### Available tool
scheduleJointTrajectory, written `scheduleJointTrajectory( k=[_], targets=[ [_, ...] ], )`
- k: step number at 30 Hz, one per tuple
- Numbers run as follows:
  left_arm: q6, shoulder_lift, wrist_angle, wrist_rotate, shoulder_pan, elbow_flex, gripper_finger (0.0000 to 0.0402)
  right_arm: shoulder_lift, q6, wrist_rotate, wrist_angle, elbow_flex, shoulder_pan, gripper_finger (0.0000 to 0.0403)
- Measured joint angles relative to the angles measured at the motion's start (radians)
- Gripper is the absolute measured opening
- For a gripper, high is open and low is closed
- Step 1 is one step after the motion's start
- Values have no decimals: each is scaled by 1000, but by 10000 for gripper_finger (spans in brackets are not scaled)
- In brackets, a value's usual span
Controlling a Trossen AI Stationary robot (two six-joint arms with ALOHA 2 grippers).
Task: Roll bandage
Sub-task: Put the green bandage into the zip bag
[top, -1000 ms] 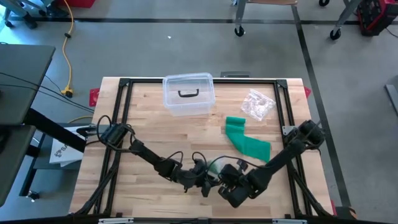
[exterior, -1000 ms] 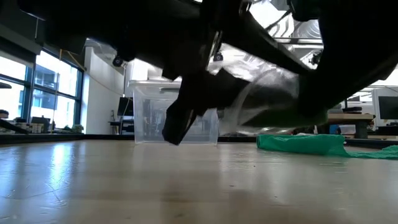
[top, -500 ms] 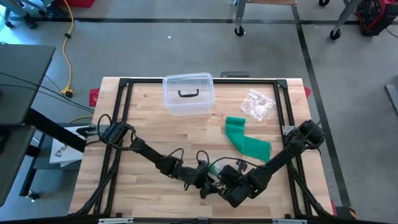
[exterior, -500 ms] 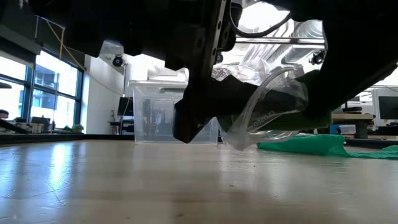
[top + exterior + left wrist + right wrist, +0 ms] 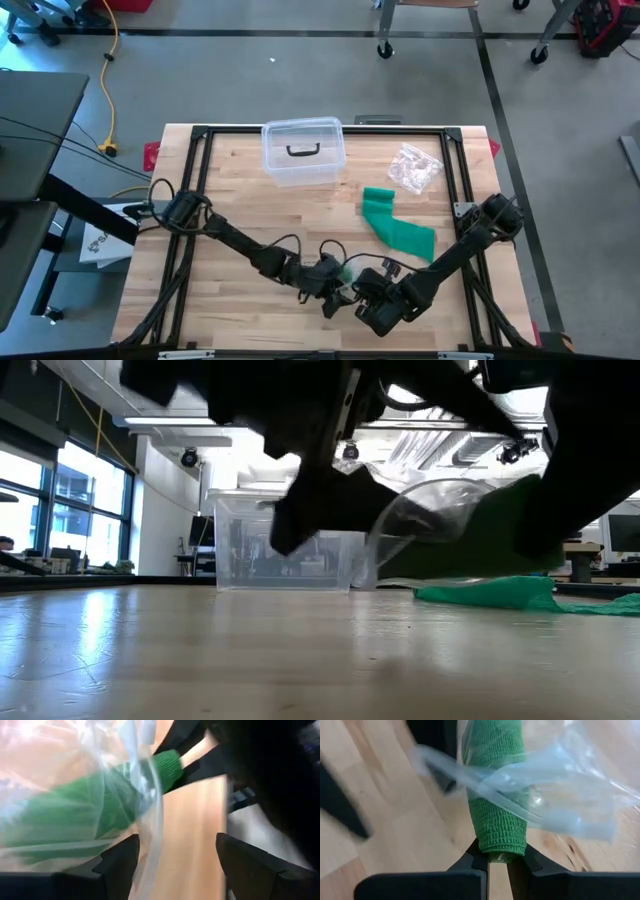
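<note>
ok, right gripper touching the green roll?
Touching. Right wrist view: right gripper pinches the end of the green bandage roll between its fingers.

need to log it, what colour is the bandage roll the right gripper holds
Green; the bandage roll shows best in the right wrist view.

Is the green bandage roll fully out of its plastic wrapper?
No. The clear wrapper wraps around the green bandage roll, whose end the right gripper pinches.
</note>
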Motion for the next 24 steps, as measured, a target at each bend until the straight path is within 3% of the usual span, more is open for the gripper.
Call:
scheduleJointTrajectory(
  k=[5,11,16,20,24],
  targets=[
    [157,-2,-276,-40,0,116,255,1,-14,-9,-1,-1,-4,22],
    [305,-2,-383,-55,-9,218,255,1,-11,-17,1,-1,-6,22],
    [255,-2,-372,-52,-19,246,255,1,6,-9,0,-1,-7,22],
    [195,-2,-366,27,-16,236,263,1,10,-5,1,-1,-5,22],
    [193,-2,-385,3,-16,223,272,1,14,-13,-2,-1,-6,22]
  ],
)
